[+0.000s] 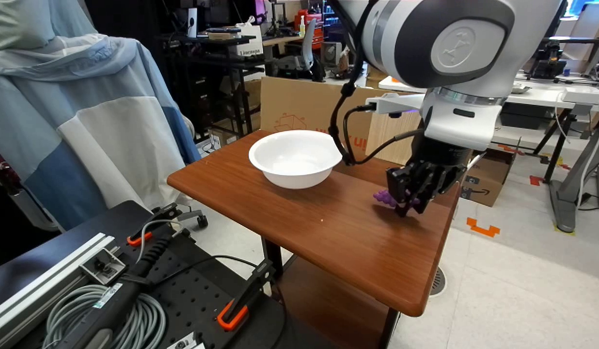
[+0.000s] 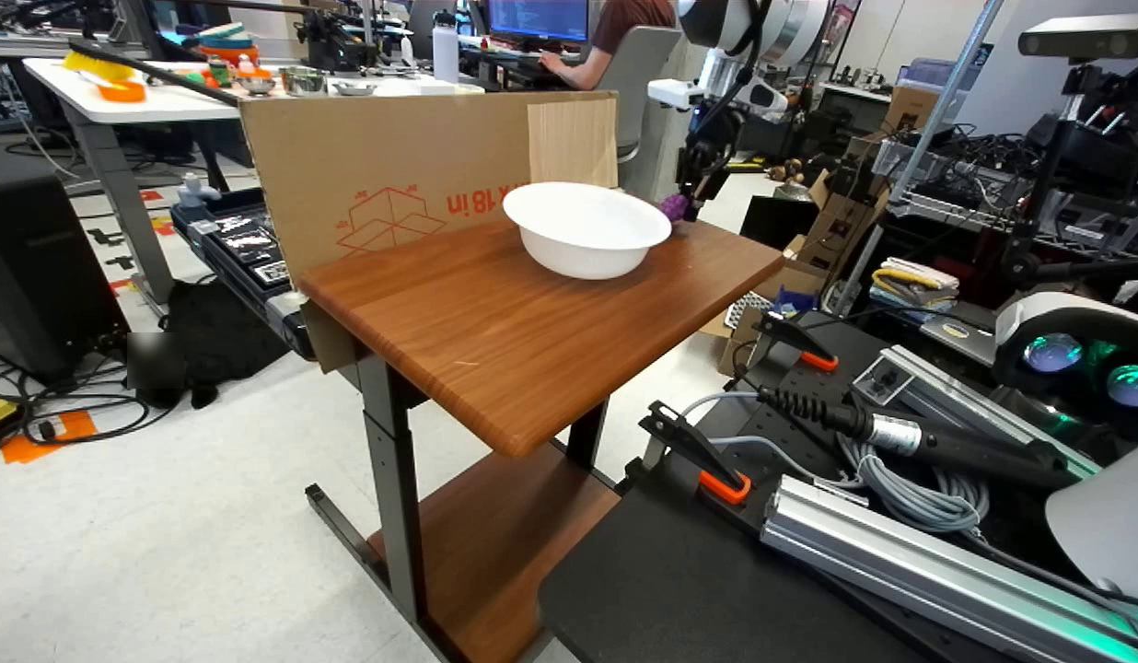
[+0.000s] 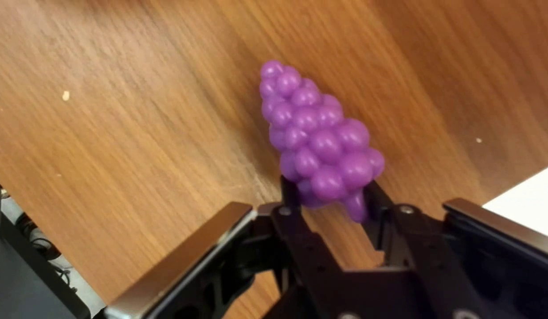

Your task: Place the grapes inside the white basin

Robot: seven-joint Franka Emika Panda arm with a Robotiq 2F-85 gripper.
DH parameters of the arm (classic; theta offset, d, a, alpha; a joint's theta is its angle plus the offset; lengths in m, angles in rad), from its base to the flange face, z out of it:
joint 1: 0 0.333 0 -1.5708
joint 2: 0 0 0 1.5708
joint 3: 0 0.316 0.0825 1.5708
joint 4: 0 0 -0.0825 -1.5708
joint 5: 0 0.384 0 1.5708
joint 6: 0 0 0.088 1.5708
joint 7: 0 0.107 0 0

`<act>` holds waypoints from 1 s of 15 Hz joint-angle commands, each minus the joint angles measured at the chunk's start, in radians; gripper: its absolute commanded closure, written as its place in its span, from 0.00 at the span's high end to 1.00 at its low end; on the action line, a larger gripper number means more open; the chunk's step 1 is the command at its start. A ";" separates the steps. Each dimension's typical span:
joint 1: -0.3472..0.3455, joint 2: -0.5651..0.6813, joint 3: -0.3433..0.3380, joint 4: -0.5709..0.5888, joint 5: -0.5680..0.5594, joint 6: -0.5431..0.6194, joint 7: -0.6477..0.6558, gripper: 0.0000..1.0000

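The purple grapes [image 1: 385,197] are between the fingers of my gripper [image 1: 410,207], close over the right part of the brown table in an exterior view. In the wrist view the fingers [image 3: 330,191] touch both sides of the stem end of the grapes [image 3: 318,137], and the narrow end points away from the gripper. A shadow lies below them; the gap to the table looks small. The white basin [image 1: 295,181] stands upright on the table, apart from the gripper. In an exterior view the grapes [image 2: 672,208] show just behind the basin's rim [image 2: 583,262]. The basin is not clearly visible in the wrist view.
The brown table [image 1: 299,228] has open edges. A cardboard sheet [image 2: 385,175] stands along one side of it. A black pegboard table [image 1: 197,291] with clamps, a cable coil and a metal rail stands nearby. A draped chair [image 1: 86,106] is beside the table.
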 commanded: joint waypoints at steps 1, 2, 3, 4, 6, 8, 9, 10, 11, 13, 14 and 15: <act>-0.022 -0.033 0.017 0.005 0.042 0.013 -0.012 0.12; -0.022 -0.051 0.019 -0.003 0.051 0.010 -0.015 0.12; -0.016 -0.087 0.019 -0.029 0.054 0.024 -0.024 0.12; -0.010 -0.124 0.022 -0.052 0.060 0.028 -0.029 0.12; 0.003 -0.213 0.035 -0.107 0.068 0.042 -0.052 0.12; 0.025 -0.303 0.057 -0.163 0.072 0.059 -0.079 0.12; 0.034 -0.332 0.067 -0.177 0.078 0.057 -0.086 0.12; 0.047 -0.347 0.078 -0.182 0.083 0.055 -0.086 0.12; 0.058 -0.364 0.090 -0.192 0.091 0.058 -0.088 0.12; 0.081 -0.363 0.113 -0.193 0.099 0.069 -0.081 0.12; 0.091 -0.350 0.122 -0.186 0.106 0.063 -0.069 0.12; 0.097 -0.341 0.130 -0.184 0.115 0.054 -0.063 0.12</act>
